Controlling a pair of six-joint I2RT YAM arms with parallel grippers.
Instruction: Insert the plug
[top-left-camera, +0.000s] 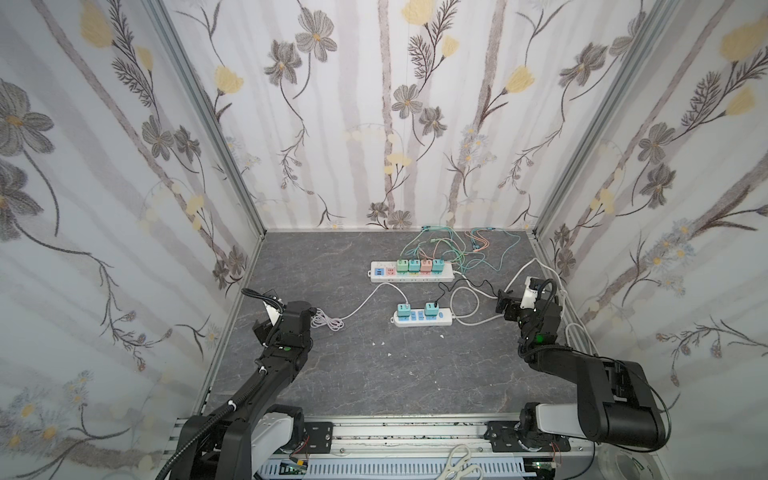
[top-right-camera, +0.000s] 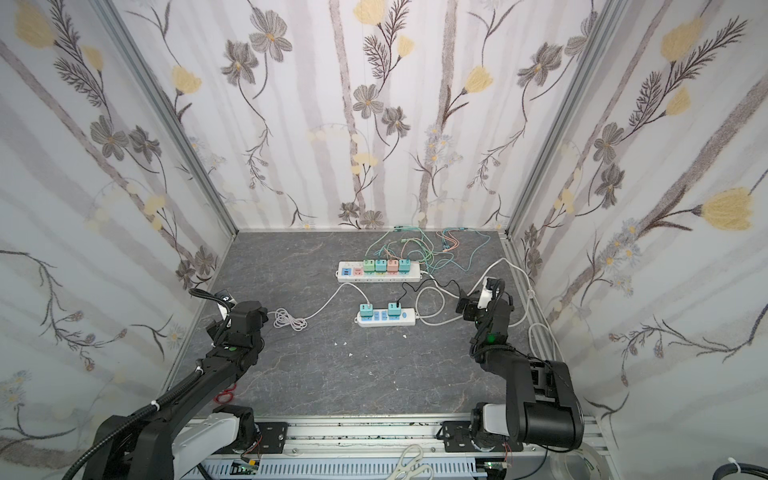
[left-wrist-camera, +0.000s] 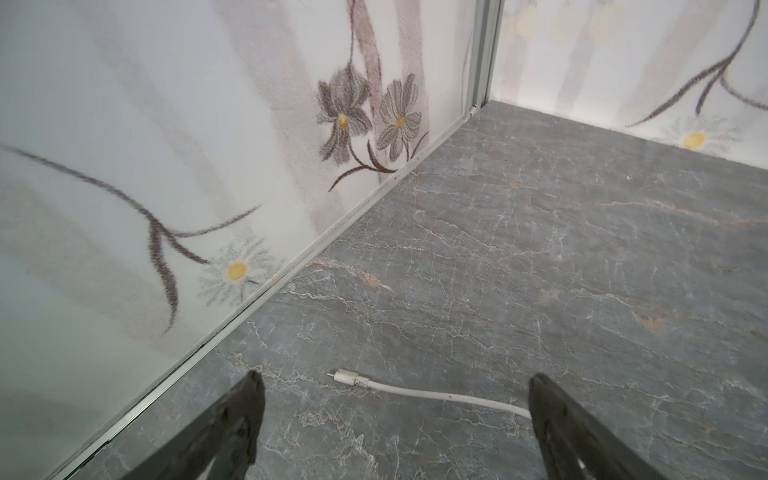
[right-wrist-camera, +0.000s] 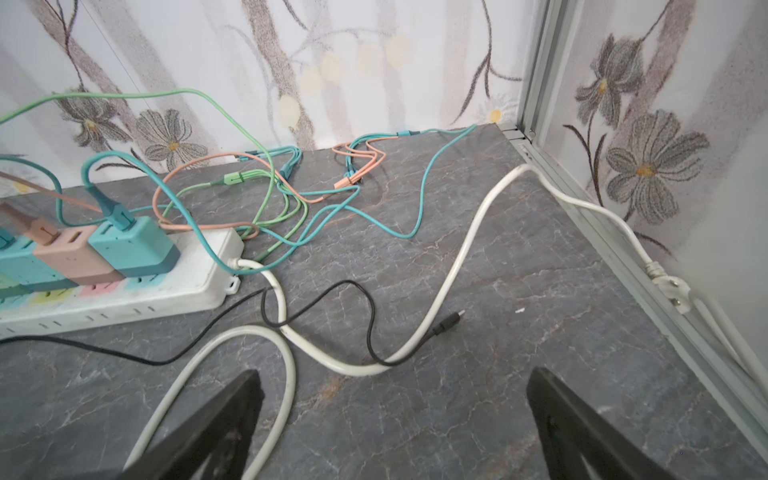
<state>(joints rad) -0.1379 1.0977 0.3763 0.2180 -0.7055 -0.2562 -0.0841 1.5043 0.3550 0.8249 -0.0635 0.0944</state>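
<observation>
The left tool (left-wrist-camera: 395, 376) hangs released, the white plug (left-wrist-camera: 346, 377) lying on the grey surface (left-wrist-camera: 540, 249) between its spread jaws (touching neither). The right tool (right-wrist-camera: 393, 371), also released and empty, faces the black plug (right-wrist-camera: 451, 322) beside a thick white cord (right-wrist-camera: 465, 253).

Lab booth; wallpapered panels (top-left-camera: 415, 124), aluminium frame (top-left-camera: 235, 174)

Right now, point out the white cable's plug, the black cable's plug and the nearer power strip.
white cable's plug (left-wrist-camera: 345, 377): left wrist view, connector body.
black cable's plug (right-wrist-camera: 451, 322): right wrist view, connector body.
nearer power strip (top-left-camera: 449, 318): a top view, bare white end.
</observation>
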